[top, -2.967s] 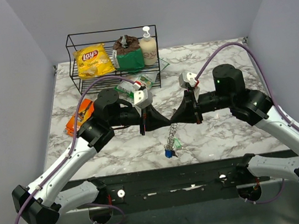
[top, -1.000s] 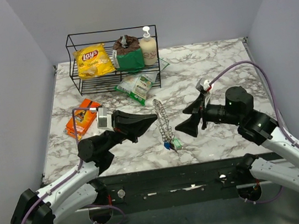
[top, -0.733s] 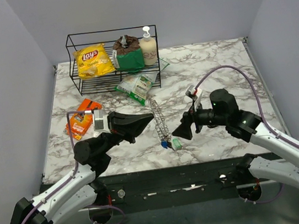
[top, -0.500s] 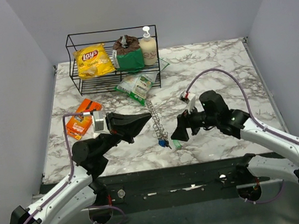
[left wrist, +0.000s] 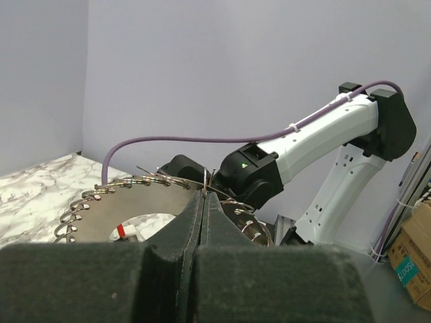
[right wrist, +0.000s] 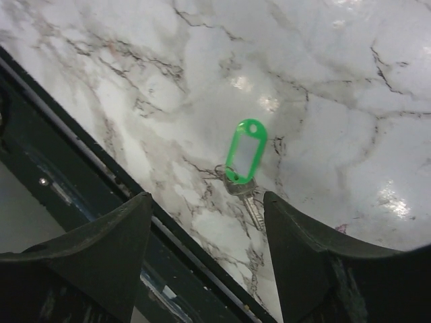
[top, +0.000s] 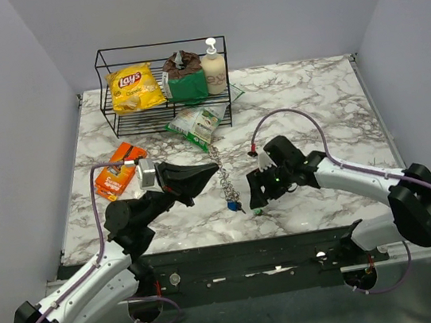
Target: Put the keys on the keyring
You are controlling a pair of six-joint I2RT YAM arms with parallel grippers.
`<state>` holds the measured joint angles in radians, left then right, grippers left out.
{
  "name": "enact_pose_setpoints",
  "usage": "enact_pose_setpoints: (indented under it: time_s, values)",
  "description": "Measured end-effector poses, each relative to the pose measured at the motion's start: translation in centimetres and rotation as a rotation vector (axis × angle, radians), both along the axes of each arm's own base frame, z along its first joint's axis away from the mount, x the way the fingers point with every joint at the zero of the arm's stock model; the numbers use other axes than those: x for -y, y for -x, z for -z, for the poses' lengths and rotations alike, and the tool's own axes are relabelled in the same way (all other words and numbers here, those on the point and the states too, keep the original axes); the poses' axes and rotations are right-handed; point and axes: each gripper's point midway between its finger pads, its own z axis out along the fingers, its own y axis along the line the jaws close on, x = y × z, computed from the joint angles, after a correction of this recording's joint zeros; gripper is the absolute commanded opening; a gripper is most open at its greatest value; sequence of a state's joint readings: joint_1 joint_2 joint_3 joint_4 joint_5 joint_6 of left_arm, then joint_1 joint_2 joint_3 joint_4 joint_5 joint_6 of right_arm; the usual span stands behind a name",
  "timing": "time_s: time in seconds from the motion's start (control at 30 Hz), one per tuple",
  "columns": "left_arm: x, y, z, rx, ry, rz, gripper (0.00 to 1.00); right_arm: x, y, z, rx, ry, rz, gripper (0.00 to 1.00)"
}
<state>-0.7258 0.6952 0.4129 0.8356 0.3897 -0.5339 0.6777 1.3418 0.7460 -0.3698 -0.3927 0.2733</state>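
— Right wrist view: where is the green key (right wrist: 246, 149) seen?
— Flat on the table (right wrist: 323, 81), just beside the keyring's (top: 223, 178) lower end; it is framed by the right gripper's (right wrist: 207, 196) spread fingers, and nothing is gripped there.
— And the keyring itself?
— It is clamped in the closed left gripper (left wrist: 204, 195), with a blue key (top: 232, 205) hung at its lower end.

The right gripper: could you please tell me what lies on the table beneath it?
A key with a green tag lies flat on the marble table, framed between the open fingers of the right gripper, apart from both. The table under the fingers themselves is bare.
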Motion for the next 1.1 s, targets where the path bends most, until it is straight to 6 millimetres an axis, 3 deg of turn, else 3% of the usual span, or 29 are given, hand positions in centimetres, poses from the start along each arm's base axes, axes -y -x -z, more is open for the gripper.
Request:
enact_pose_setpoints:
  time_s: [0.5,0.77,1.1]
  values:
    - [-0.4,0.0,-0.3,0.005,0.009,-0.019,0.0,-1.4,0.6,4.5,-0.045,0.22,-0.007,0.56]
    - [-0.7,0.1,-0.6,0.012,0.016,-0.022,0.0,-1.8,0.3,4.8,-0.021,0.253,0.005,0.39]
    - [-0.6,0.1,-0.5,0.011,0.015,-0.023,0.0,-2.4,-0.2,5.1,0.002,0.275,-0.012,0.38]
